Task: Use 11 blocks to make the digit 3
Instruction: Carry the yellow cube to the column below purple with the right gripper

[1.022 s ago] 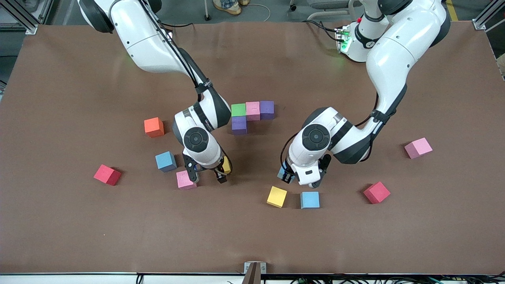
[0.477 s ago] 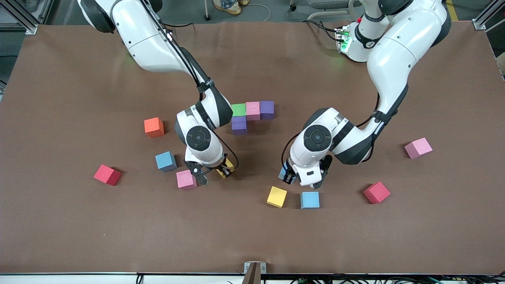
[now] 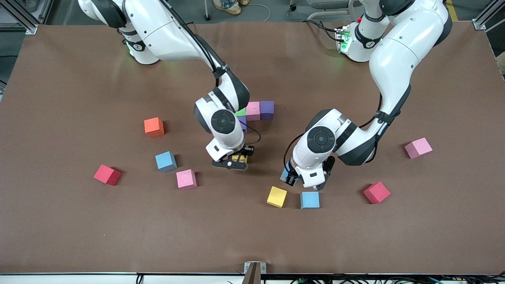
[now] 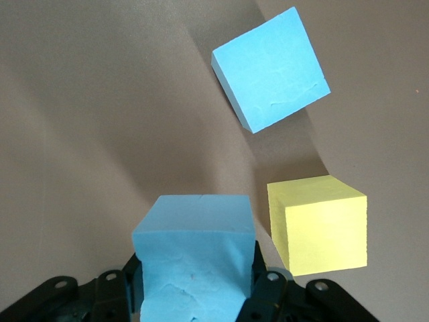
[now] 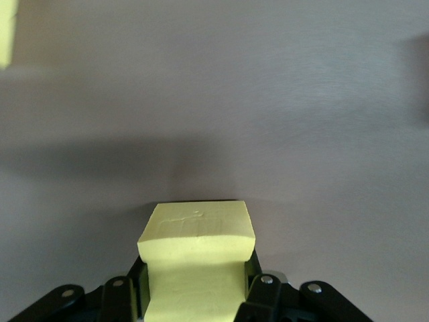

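My right gripper (image 3: 236,161) is shut on a yellow cube (image 3: 239,158), which fills the space between the fingers in the right wrist view (image 5: 198,255). It hangs over bare table just short of the started figure: a pink cube (image 3: 253,110) and a purple cube (image 3: 267,109) in a row, with a green cube (image 3: 239,112) and a second purple cube (image 3: 243,123) half hidden by the arm. My left gripper (image 3: 291,177) is shut on a blue cube (image 4: 194,251), above a loose yellow cube (image 3: 276,196) and a blue cube (image 3: 310,200).
Loose on the table are an orange cube (image 3: 154,127), a blue cube (image 3: 165,161), a pink cube (image 3: 186,179) and a red cube (image 3: 107,174) toward the right arm's end. A red cube (image 3: 376,192) and a pink cube (image 3: 418,148) lie toward the left arm's end.
My right gripper has shut on the yellow cube, moved it away from the pink cube toward the figure. The left arm has barely moved.
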Controlling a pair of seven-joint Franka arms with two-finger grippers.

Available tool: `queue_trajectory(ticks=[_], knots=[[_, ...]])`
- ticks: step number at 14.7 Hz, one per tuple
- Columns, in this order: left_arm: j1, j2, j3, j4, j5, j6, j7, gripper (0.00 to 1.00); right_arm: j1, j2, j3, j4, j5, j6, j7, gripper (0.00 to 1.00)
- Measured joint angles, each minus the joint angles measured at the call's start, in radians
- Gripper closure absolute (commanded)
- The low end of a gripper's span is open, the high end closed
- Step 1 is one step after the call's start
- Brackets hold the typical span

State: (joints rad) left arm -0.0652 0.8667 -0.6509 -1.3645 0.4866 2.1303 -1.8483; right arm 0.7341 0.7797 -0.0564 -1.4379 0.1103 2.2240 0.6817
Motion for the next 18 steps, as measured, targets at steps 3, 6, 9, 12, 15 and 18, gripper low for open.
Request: queue_trajectory(ticks=[3,6,9,12,15,18], knots=[[0.0,0.0,0.0,0.0,-0.003,0.0,0.0,0.85,0.006,-0.019,-0.002,-0.008,-0.005,-0.011,-0.065,0.99],[0.0,0.0,0.0,0.0,-0.003,0.0,0.0,0.85,0.006,-0.052,-0.005,-0.06,-0.009,-0.016,-0.084,0.98],[0.0,0.0,0.0,0.0,-0.003,0.0,0.0,0.85,0.007,-0.071,-0.003,-0.11,-0.011,-0.016,-0.087,0.98],[0.0,0.0,0.0,0.0,-0.003,0.0,0.0,0.85,0.009,-0.071,-0.001,-0.124,-0.011,-0.014,-0.087,0.98],[0.0,0.0,0.0,0.0,-0.003,0.0,0.0,0.85,0.02,-0.072,0.001,-0.131,-0.01,-0.011,-0.079,0.98],[0.0,0.0,0.0,0.0,-0.003,0.0,0.0,0.85,0.028,-0.081,0.001,-0.163,-0.009,0.032,-0.059,0.98]])
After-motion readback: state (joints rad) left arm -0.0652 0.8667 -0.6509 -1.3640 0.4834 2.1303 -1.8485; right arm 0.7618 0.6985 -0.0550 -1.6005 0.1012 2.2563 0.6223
